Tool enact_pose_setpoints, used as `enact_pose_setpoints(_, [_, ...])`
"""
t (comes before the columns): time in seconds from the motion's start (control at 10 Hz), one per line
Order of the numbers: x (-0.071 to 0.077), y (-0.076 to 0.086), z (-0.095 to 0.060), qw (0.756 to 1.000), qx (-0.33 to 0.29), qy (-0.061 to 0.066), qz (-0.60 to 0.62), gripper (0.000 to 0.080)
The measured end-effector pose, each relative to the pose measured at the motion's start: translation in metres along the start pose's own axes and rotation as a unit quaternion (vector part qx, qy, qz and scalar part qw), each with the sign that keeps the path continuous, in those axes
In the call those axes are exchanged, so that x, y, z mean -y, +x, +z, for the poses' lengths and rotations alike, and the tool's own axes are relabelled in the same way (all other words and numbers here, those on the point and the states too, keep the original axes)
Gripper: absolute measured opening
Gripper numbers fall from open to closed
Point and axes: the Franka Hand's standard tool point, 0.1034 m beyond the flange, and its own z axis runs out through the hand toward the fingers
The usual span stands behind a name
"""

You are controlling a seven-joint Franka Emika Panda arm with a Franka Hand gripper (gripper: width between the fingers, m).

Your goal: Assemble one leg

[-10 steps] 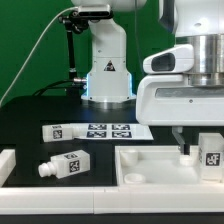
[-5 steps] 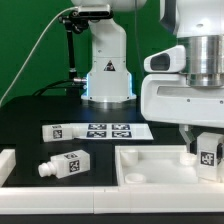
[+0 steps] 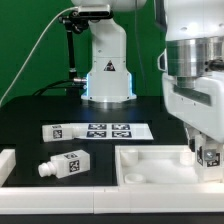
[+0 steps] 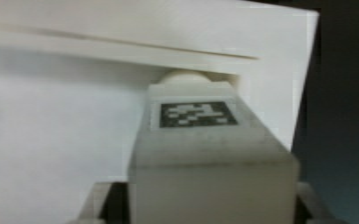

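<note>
White plastic leg [image 4: 208,150] sits pinched in the gripper [image 3: 207,157]; in the wrist view the fingers [image 4: 105,200] show as dark edges on both sides of the block's near end, pressed against it. Long axis of the leg runs straight away from the wrist camera, tag face toward the lens, rounded stub at the far end. Stub tip meets or nearly meets the white tabletop [image 4: 87,110] just under a raised rim; contact cannot be settled from this blurred view.

Exterior view: the held leg [image 3: 211,155] hangs upright, its tag facing the camera, low over the tray-like tabletop [image 3: 150,165] at the exterior view's right edge. Its lower end is hidden behind the tray's near wall. Arm comes down from above, the wrist housing large and white, the hand pointing straight down.

Further out: a second leg [image 3: 63,165] lies on its side on the black table [image 3: 30,115], stub pointing toward the exterior view's left, well apart from the tray. Beyond it lies the marker board [image 3: 98,130], flat, carrying several tags. A white block [image 3: 6,160] sits at the exterior view's left edge. White robot base [image 3: 107,65] stands at the back against a green backdrop.
</note>
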Motion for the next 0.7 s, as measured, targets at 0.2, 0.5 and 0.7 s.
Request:
enact_pose_setpoints(0.2, [-0.0010,0.0005,0.0000,0.999,0.001,-0.001,0.053,0.0285])
enact_pose_setpoints(0.5, [0.0000,0.0051,-0.0010,0.991,0.004,-0.007,-0.137,0.0498])
enact_pose_setpoints(0.7, [-0.0013,0.0059,-0.0026,0.964,0.012,-0.009,-0.265,0.0617])
